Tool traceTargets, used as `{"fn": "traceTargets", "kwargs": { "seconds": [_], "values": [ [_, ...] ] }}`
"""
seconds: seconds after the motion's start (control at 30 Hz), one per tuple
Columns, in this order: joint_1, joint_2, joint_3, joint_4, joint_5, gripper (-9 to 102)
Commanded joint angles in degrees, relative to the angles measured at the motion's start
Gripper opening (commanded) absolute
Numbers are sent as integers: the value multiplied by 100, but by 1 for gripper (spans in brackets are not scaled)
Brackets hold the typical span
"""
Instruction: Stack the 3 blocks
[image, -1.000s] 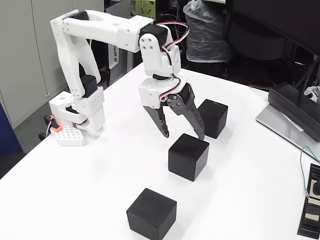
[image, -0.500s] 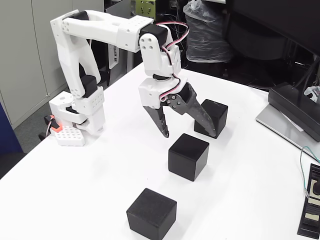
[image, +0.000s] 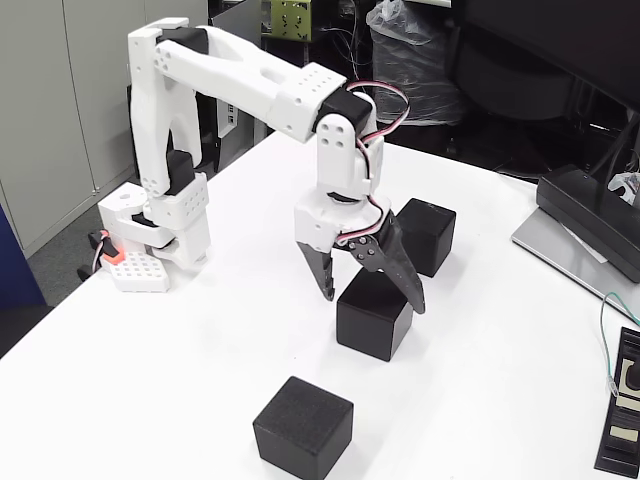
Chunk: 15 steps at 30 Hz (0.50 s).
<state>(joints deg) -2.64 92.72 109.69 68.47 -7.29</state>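
In the fixed view three blocks sat on the counter in a diagonal line. The near block lay lowest and leftmost, well apart from the middle block, which lay up and to its right. The far block stood behind the middle one, further right. The hand straddled the middle block's top, one finger at each side. The arm's base stood at the counter's left edge.

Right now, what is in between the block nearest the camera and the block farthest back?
In the fixed view, the middle block sits between the near block and the far block, with the open gripper straddling its top.
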Motion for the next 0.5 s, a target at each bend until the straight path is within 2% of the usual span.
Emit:
{"fn": "traceTargets", "kwargs": {
  "seconds": [0.0,0.13,0.47],
  "values": [
    [44,-193,-439,9,79,41],
    [44,-457,-554,18,79,39],
    [53,-475,-580,18,79,15]
  ]
}}
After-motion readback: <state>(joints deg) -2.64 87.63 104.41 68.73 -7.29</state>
